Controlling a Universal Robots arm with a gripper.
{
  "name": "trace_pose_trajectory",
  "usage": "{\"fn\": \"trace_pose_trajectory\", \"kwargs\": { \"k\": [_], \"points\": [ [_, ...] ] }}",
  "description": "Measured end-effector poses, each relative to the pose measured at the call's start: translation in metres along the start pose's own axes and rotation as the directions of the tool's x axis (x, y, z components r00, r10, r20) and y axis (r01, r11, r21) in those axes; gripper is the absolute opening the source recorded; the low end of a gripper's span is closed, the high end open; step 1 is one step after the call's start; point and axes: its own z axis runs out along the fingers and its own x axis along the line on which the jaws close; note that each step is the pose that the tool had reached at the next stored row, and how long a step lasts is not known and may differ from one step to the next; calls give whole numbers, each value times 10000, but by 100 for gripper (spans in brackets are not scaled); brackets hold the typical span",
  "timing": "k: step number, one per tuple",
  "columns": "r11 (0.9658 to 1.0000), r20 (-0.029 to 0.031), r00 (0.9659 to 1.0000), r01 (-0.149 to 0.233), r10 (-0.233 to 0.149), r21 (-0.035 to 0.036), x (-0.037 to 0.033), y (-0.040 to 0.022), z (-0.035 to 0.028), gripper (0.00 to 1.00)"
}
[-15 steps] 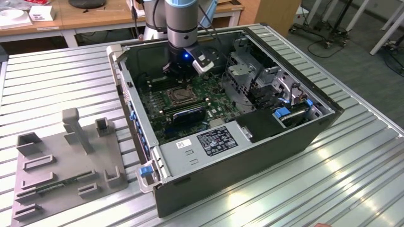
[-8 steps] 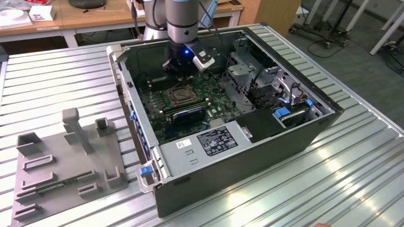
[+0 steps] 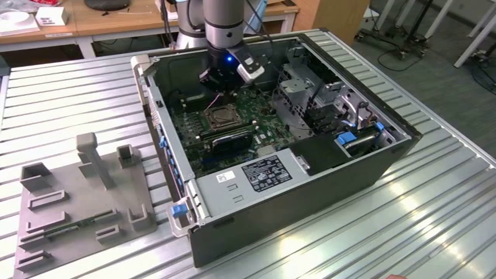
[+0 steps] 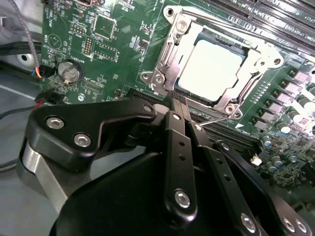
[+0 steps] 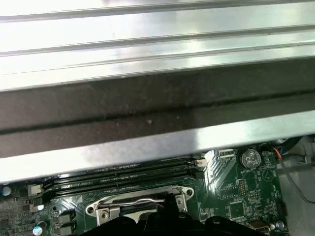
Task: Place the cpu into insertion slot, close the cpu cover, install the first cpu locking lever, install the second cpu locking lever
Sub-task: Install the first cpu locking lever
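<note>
CPU (image 4: 209,66) seated flat in insertion slot (image 4: 158,78), pale metal top facing up, on the green motherboard (image 4: 108,44) inside an open computer case (image 3: 310,192). CPU cover (image 4: 253,73) lies down over it; the chip's top shows through the cut-out centre, silvery frame around all four sides. A thin wire lever (image 4: 216,119) runs along the socket edge nearest the fingertips; cannot tell whether it is latched. Gripper (image 4: 176,101) hangs just above the board beside that edge, black fingers (image 4: 173,128) drawn narrow, pressed side by side, nothing seen between them. In the exterior view the gripper (image 3: 223,90) is lowered into the case, over the board and just past the socket (image 3: 220,118) on the far side. Coin battery (image 4: 69,71) sits on the board well apart from the socket. In the first wrist view long black memory slots (image 5: 118,173) run between the socket and the case wall. The case lies on its side on a ribbed metal table (image 3: 434,221). Grey fixture tray (image 3: 78,209) with upright posts rests on the table at the exterior view's left, apart from the case.
</note>
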Motion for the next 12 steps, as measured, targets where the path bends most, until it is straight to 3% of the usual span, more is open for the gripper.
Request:
{"fn": "trace_pose_trajectory", "kwargs": {
  "k": [12],
  "points": [
    [10000,57,10000,4,-4,-8,-25,27,-283,11]
  ]
}}
